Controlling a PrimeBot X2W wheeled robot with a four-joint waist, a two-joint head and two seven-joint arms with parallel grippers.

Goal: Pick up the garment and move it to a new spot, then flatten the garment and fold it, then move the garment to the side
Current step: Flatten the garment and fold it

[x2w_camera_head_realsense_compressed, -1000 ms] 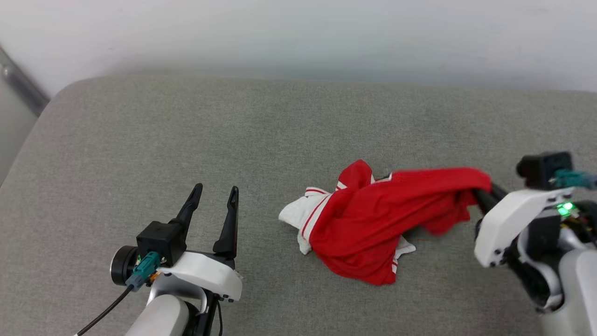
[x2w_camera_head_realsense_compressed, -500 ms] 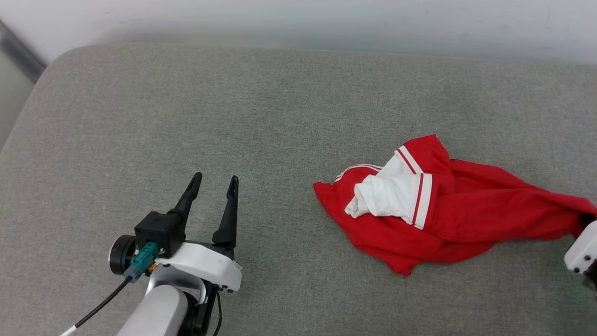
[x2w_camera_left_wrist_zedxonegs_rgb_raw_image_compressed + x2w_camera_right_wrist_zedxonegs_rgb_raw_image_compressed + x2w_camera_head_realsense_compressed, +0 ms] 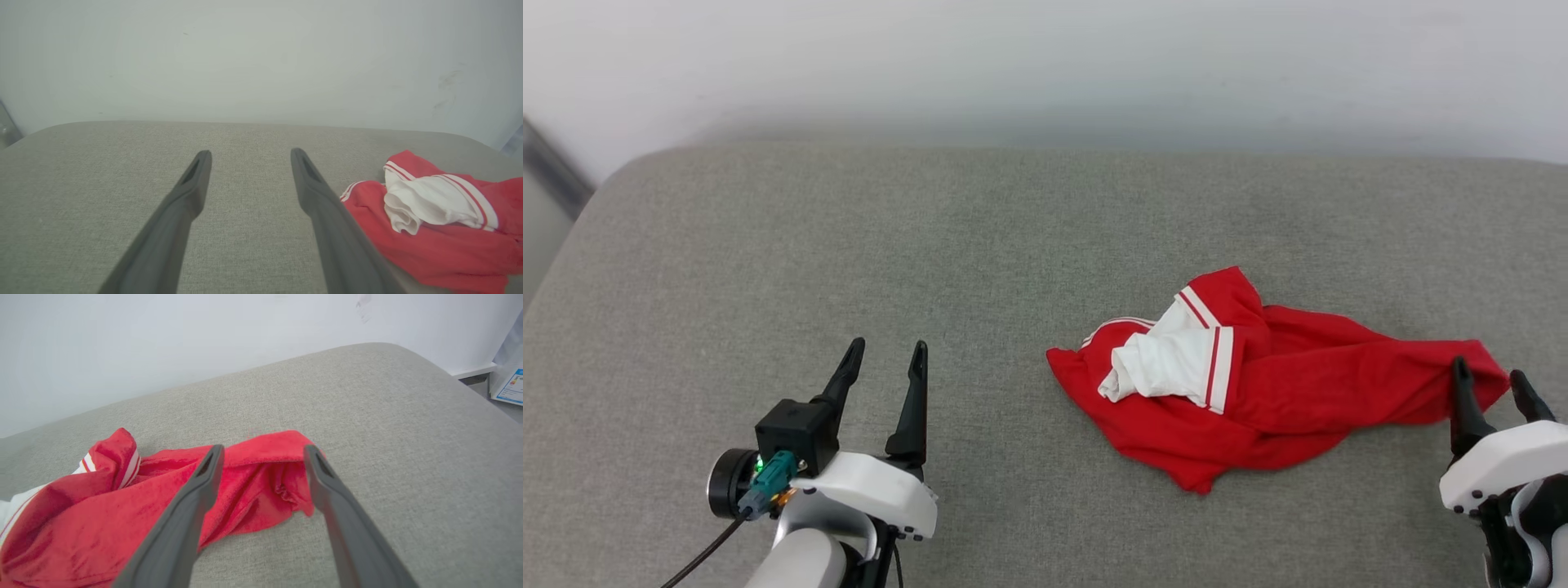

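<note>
Garment (image 3: 1282, 400) released since a second ago: right fingers (image 3: 1463, 407) now spread, nothing gripped, its red end lying between and under their tips. Crumpled heap on grey cushion (image 3: 1013, 245), white sleeve bunched on top. Left fingers (image 3: 913, 400) spread, empty; garment off to their right.

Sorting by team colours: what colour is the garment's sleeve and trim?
The garment has a white sleeve with red-and-white striped trim; clearest in the head view.
</note>
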